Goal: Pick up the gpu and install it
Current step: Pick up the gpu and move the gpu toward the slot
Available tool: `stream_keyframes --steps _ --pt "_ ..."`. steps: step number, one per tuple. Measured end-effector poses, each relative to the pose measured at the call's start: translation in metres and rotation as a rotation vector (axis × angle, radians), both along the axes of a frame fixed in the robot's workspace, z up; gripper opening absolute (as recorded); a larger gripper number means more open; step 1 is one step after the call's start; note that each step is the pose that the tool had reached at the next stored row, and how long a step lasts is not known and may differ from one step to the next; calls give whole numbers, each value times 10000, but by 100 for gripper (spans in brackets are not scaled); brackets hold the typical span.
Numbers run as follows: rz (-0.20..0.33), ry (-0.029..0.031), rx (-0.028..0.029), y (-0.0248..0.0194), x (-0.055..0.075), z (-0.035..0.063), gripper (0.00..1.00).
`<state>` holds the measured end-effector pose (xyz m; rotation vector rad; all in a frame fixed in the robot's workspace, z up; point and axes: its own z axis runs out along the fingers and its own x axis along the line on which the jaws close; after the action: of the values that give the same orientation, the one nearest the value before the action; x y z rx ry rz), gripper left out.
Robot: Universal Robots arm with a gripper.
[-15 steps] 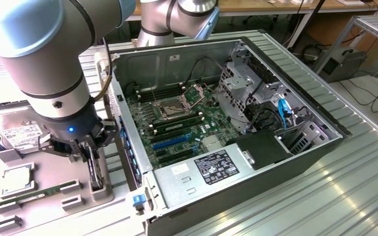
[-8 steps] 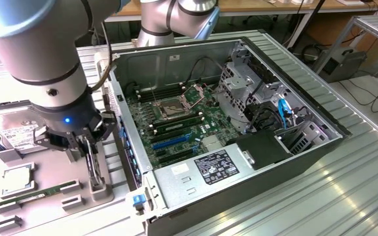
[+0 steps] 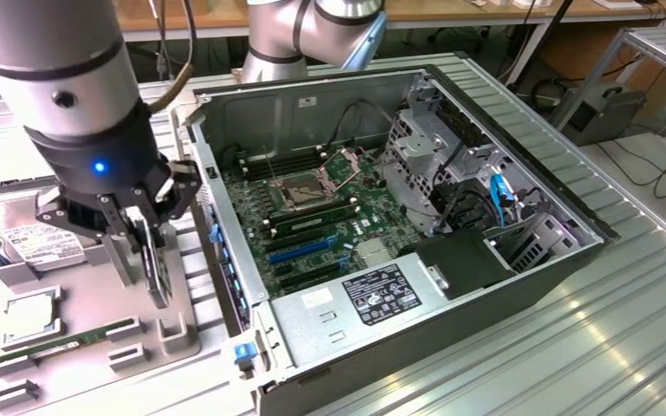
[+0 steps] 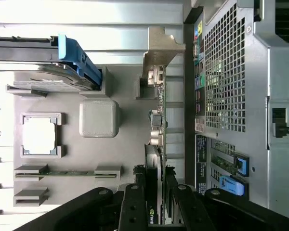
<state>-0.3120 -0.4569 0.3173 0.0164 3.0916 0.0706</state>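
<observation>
Exterior view: a ribbed metal counter point(image 3: 610, 347) carries a grey parts tray point(image 3: 79, 316) and then an open computer case point(image 3: 564, 260). At the tray's case-side edge, the gripper point(image 3: 148, 269) clasps the gpu point(image 3: 162, 286), which is held on edge just beside the case wall. Bare counter lies toward the exterior view's right.

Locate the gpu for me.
Exterior view's left: the gpu is held on edge above the grey tray, directly under the hand, beside the open PC case.

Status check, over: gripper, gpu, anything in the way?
Gripper shut on gpu, card on edge above grey tray. Not yet in the case. No obstruction seen between tray and open case.
</observation>
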Motion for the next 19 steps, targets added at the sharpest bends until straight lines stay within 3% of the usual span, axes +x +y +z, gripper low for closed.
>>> stream_keyframes --steps 7,13,16,19 --pt "0 0 0 -41 1 444 26" --pt "0 8 0 -63 33 750 26" --pt "-1 25 1 -77 115 919 26" --pt "-1 74 0 -101 277 1090 26"
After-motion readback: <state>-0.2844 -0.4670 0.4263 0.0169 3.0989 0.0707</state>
